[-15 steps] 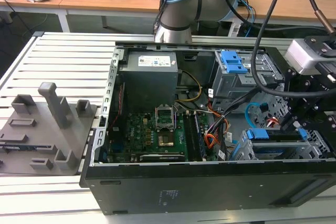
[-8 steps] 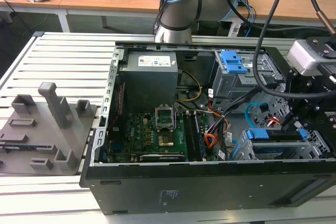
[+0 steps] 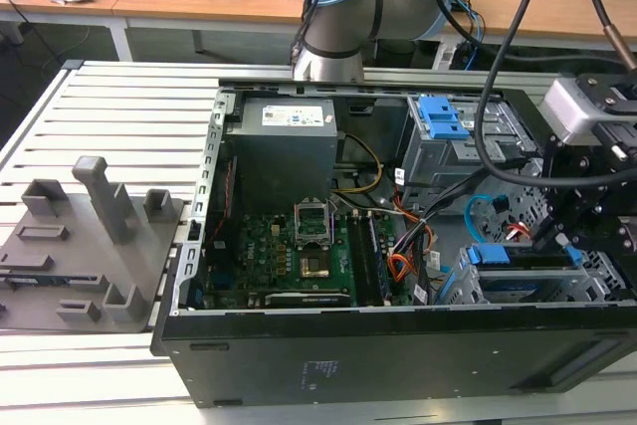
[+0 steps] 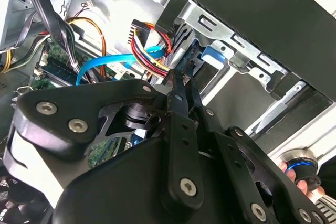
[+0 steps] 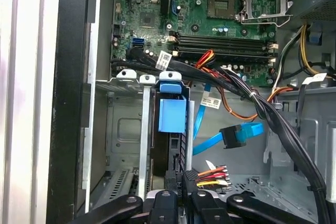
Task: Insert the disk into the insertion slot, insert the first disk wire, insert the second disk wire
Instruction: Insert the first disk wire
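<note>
The disk [image 5: 172,115], edge-on with its bright blue bracket, sits inside the insertion slot [image 5: 126,129], the low silver cage at the case's corner [image 3: 607,271]. My gripper [image 5: 180,182] is just behind the disk's rear end. Its fingers [image 4: 178,90] are shut on the black plug of the first disk wire [image 5: 212,174], whose orange, red and black strands [image 4: 152,45] trail away from it. The plug is at the disk's back edge; whether it is seated is hidden. The second disk wire [image 5: 239,134], light blue with a black plug, hangs loose beside the cage [image 3: 476,208].
A thick black cable bundle [image 5: 247,95] runs across above the cage. The motherboard [image 3: 289,246] and power supply [image 3: 284,151] fill the case's left half. A taller grey cage with blue latches [image 3: 443,136] stands at the back. Grey fixtures [image 3: 90,236] sit on the slatted table.
</note>
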